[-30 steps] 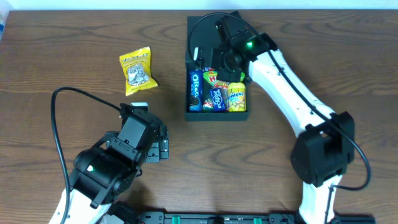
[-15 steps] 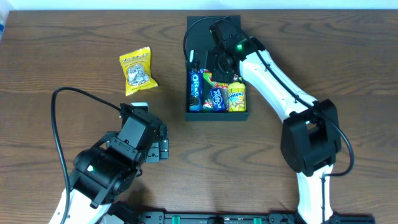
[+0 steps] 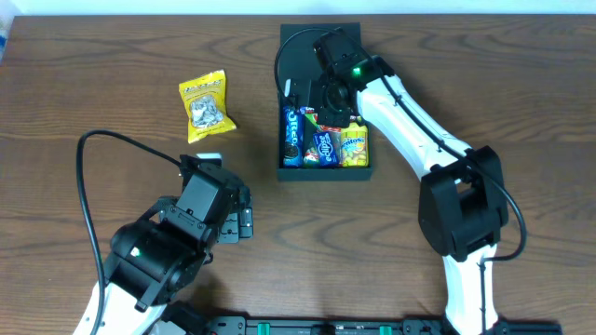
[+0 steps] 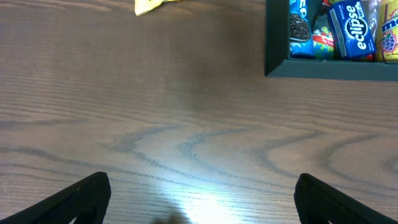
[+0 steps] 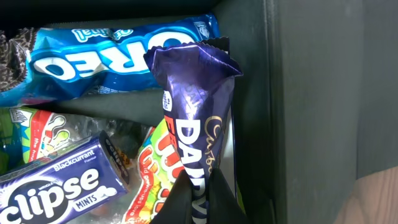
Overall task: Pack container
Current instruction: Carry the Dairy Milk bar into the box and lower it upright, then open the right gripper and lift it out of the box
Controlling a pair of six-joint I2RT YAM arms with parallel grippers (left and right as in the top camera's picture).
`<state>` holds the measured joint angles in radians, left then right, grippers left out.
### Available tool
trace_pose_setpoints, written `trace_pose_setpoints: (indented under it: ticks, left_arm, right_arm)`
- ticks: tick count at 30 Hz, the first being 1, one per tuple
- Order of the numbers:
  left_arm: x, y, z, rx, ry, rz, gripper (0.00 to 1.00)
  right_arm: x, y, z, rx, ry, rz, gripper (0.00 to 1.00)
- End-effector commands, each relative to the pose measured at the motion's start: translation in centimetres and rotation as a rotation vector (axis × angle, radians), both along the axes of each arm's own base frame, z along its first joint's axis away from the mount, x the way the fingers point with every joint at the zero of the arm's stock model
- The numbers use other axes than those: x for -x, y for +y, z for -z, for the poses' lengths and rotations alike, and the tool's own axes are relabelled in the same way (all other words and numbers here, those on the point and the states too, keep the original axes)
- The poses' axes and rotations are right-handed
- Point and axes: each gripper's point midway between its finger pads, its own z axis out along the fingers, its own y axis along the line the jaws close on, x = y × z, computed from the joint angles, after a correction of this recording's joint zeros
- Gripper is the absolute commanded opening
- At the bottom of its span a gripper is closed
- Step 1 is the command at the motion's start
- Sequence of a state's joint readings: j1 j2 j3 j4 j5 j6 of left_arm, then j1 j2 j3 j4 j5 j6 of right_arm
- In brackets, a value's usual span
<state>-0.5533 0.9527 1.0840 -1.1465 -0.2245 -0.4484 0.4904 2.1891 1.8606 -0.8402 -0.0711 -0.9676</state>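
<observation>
the container (image 3: pixel 326 173) sits at the far middle of the surface (image 3: pixel 112 56), a dark square box with its lid flap lying open behind it. from overhead its front half is lined with snacks side by side: an oreo pack (image 3: pixel 291 135) along the left wall, eclipse mints (image 3: pixel 323 147) in the middle and a yellow pack (image 3: pixel 354 146) on the right. the right end effector (image 3: pixel 331 98) reaches down into the container just behind that row. its wrist view shows it clenched on a purple bar (image 5: pixel 193 112), the dark fingers (image 5: pixel 180 202) pinching the wrapper's lower end. the bar stands nearly upright, beside the container's inner wall (image 5: pixel 311 93), and its crimped top edge overlaps the oreo pack (image 5: pixel 118 56). under it lie a red and green sweets pack (image 5: pixel 155 168) and the mints (image 5: pixel 56 186). whether the bar touches the bottom i cannot tell. out on the surface, a yellow packet (image 3: pixel 205 107) lies to the left of the container, apart from it. the left end effector (image 3: pixel 233 223) hangs over bare wood toward the near left, well apart from both. it is released, its two fingers (image 4: pixel 87 193) spread wide at the bottom corners of its own view, nothing between them. the container's front wall (image 4: pixel 329 68) shows at the top right of that view.
</observation>
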Motion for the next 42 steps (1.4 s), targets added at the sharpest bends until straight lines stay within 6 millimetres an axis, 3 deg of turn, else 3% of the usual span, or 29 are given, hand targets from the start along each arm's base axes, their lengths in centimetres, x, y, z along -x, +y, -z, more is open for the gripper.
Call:
trace_pose_setpoints:
  ticks: [1, 8, 9, 11, 14, 22, 23, 24, 25, 27, 28, 32, 37, 40, 42]
  left_arm:
    - [-0.1, 0.4, 0.0, -0.011, -0.007, -0.019, 0.95]
    - [-0.1, 0.4, 0.0, -0.011, -0.007, -0.019, 0.95]
    - [-0.1, 0.4, 0.0, -0.011, -0.007, -0.019, 0.95]
    - [-0.1, 0.4, 0.0, -0.011, -0.007, -0.019, 0.95]
    - [-0.1, 0.4, 0.0, -0.011, -0.007, -0.019, 0.95]
    - [-0.1, 0.4, 0.0, -0.011, -0.007, -0.018, 0.95]
    - [-0.1, 0.4, 0.0, -0.011, -0.007, -0.019, 0.95]
    - [-0.1, 0.4, 0.0, -0.011, -0.007, -0.019, 0.96]
    - [-0.1, 0.4, 0.0, -0.011, -0.007, -0.019, 0.96]
    - [-0.1, 0.4, 0.0, -0.011, -0.007, -0.019, 0.96]
    - [-0.1, 0.4, 0.0, -0.011, -0.007, -0.019, 0.96]
    - [-0.1, 0.4, 0.0, -0.011, -0.007, -0.019, 0.95]
    - [-0.1, 0.4, 0.0, -0.011, -0.007, -0.019, 0.95]
    - [-0.1, 0.4, 0.0, -0.011, -0.007, -0.019, 0.95]
    - [-0.1, 0.4, 0.0, -0.011, -0.007, -0.019, 0.95]
  right_arm:
    - [0.1, 0.6, 0.4, -0.012, 0.014, 0.004, 0.01]
    - [0.1, 0.6, 0.8, -0.009, 0.02, 0.005, 0.01]
    - [0.1, 0.6, 0.8, -0.009, 0.02, 0.005, 0.03]
    - [0.1, 0.6, 0.8, -0.009, 0.019, 0.005, 0.22]
    - [0.1, 0.6, 0.8, -0.009, 0.019, 0.006, 0.33]
    - [-0.8, 0.4, 0.6, -0.005, -0.016, 0.042, 0.41]
    - [-1.2, 0.1, 0.4, 0.002, -0.032, 0.069, 0.5]
    - [-1.6, -0.1, 0.1, 0.01, -0.048, 0.098, 0.68]
    - [-2.0, -0.4, -0.4, 0.018, -0.065, 0.122, 0.79]
    - [-2.6, -0.8, -1.7, 0.023, -0.101, 0.16, 0.97]
    - [-2.7, -0.9, -2.6, 0.022, -0.119, 0.169, 0.99]
    - [-2.5, -1.0, -7.6, -0.034, -0.197, 0.181, 0.99]
    - [-1.1, -1.9, -16.8, -0.171, -0.325, 0.258, 0.99]
    - [0.1, -3.8, -21.7, -0.237, -0.399, 0.362, 0.99]
    - [1.3, -5.3, -23.6, -0.23, -0.426, 0.392, 0.99]
